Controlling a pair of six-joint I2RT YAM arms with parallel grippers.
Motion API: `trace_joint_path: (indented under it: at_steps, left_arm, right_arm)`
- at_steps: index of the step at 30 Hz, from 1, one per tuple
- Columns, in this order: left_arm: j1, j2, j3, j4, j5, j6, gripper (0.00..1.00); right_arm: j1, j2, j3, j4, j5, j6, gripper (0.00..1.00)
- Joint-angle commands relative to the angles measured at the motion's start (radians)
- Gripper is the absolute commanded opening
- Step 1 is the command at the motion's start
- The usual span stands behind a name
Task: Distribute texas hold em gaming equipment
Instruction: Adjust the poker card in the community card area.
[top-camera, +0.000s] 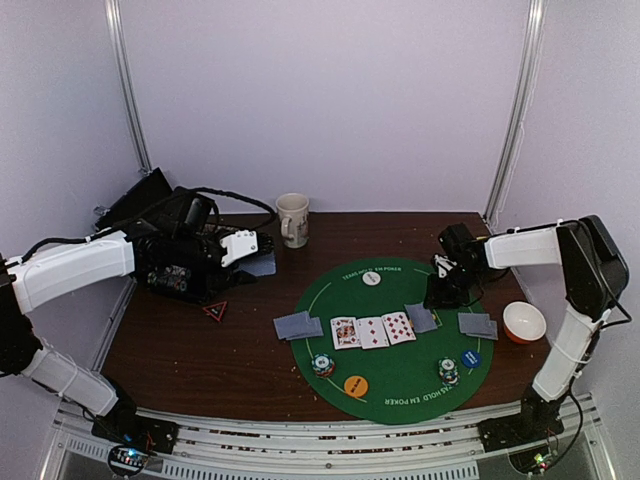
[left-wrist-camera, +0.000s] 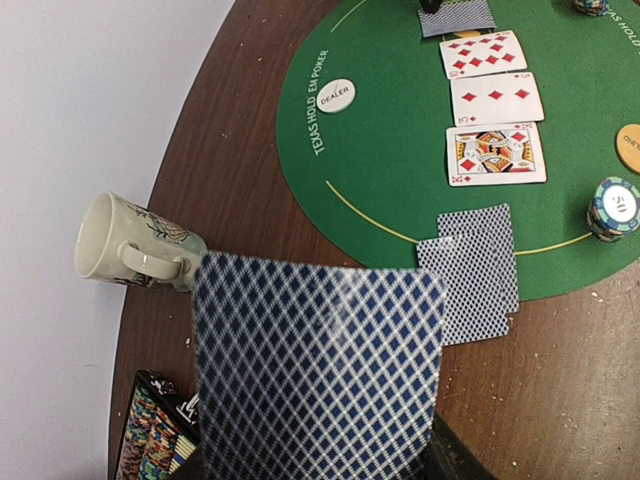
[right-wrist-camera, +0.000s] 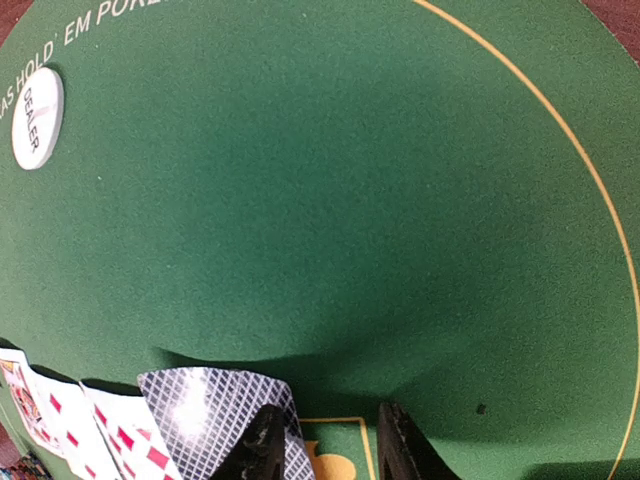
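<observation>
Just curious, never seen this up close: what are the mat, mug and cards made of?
Mat: likely felt or cloth, matte green, printed lettering. Mug: seemingly glazed ceramic, beige with a painted design. Cards: coated paper or plastic, can't tell which; one back shows glare.

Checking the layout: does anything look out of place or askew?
Mildly: the left pair of face-down cards overhangs the edge of the green mat onto the table, loosely fanned. Nothing looks spilled or damaged.
</observation>
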Motion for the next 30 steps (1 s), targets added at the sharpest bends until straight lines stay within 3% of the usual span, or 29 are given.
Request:
trace_joint_path:
  at_steps: [1,30]
  left_arm:
    - [-0.002,-0.007,-0.003,0.036,0.003,0.007,0.5]
    - [-0.001,-0.005,-0.003,0.035,0.004,0.006,0.51]
  right_arm:
    - [0.029,0.019,-0.001,-0.077,0.014,-0.073,0.3]
    - [0.111,-0.05,-0.003,-0.147,0.093,-0.172,0.03]
